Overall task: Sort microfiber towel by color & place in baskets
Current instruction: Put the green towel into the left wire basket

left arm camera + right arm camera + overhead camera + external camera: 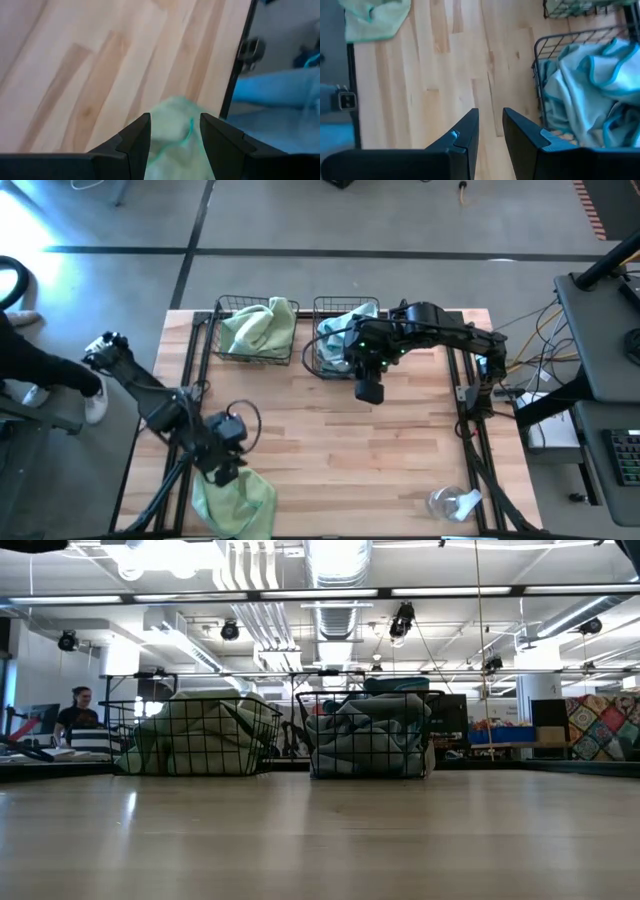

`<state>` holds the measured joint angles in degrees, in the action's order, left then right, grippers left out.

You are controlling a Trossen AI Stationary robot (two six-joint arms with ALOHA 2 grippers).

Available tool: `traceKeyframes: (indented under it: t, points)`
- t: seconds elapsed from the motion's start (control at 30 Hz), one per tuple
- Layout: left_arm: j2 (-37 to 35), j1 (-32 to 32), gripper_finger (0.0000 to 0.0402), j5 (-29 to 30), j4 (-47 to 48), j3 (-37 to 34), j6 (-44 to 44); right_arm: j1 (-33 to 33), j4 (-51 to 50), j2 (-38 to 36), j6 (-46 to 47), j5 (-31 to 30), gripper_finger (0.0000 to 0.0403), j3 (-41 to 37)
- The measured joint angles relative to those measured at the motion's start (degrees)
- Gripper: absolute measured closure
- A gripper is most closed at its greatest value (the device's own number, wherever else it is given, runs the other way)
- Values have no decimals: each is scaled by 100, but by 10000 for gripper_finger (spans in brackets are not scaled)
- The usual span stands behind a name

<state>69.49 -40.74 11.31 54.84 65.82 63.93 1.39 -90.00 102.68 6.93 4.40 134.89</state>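
Note:
A light green towel (240,500) (172,112) lies bunched at the table's near edge, left of centre. My left gripper (228,472) (175,131) is part open over its far part, with nothing between its fingers. The left basket (222,330) (195,735) holds green towels (262,328). The right basket (318,330) (365,735) (538,75) holds pale blue towels (345,330) (585,85). My right gripper (368,390) (490,117) hangs over bare wood just near of the right basket, with a narrow gap between its fingers and nothing in it. My left gripper comes at the green towel from above, with its fingers (137,137) apart. I cannot tell whether they touch the cloth. The towel lies on the table.
A clear plastic item (450,502) lies at the table's near right corner. Bare wood stretches between the baskets and the near edge. A person (30,370) (78,710) is beyond the table's left side. Black frame rails (468,410) run along the table's sides.

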Motion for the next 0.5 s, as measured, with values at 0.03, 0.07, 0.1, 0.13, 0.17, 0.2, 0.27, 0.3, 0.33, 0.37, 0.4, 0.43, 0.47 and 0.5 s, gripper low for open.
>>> traceKeyframes:
  t: [0.03, 0.07, 0.1, 0.13, 0.17, 0.2, 0.27, 0.3, 0.33, 0.37, 0.4, 0.43, 0.47, 0.5]
  points:
    - [40, -111, 246, -27, 89, 0, 38, 0, -2, 8, 148, 2, 321, 0]
    - [80, -229, 246, -52, 172, 0, 98, 0, -2, 14, 281, -2, 321, 0]
    - [124, -340, 246, -126, 249, 0, 157, 0, -1, 19, 391, -2, 321, 0]
    - [170, -449, 246, -220, 320, 0, 222, 0, 0, 33, 485, -5, 321, 0]
    - [212, -555, 246, -260, 368, 0, 289, -2, 0, 50, 596, -2, 321, 0]
    - [250, -665, 246, -292, 375, -2, 348, -2, -1, 61, 714, -4, 321, 0]
    - [330, -863, 246, -293, 366, -2, 443, -2, -1, 107, 960, -3, 321, 0]
    - [385, -956, 246, -291, 361, -8, 463, -2, -1, 126, 1045, -5, 321, 0]
    - [449, -1039, 246, -291, 363, -13, 477, -2, 0, 147, 1129, -4, 321, 0]
    - [510, -1108, 246, -291, 360, -22, 482, -2, 0, 172, 1191, -4, 321, 0]
    - [573, -1173, 246, -291, 361, -27, 504, -2, 0, 201, 1253, -2, 321, 0]
    - [643, -1228, 246, -291, 361, -28, 524, -2, 0, 217, 1282, -2, 321, 0]
    - [726, -1276, 246, -291, 359, -28, 529, -2, 0, 243, 1291, -2, 321, 0]
    - [813, -1320, 246, -291, 360, -31, 537, -2, 0, 269, 1292, -2, 321, 0]
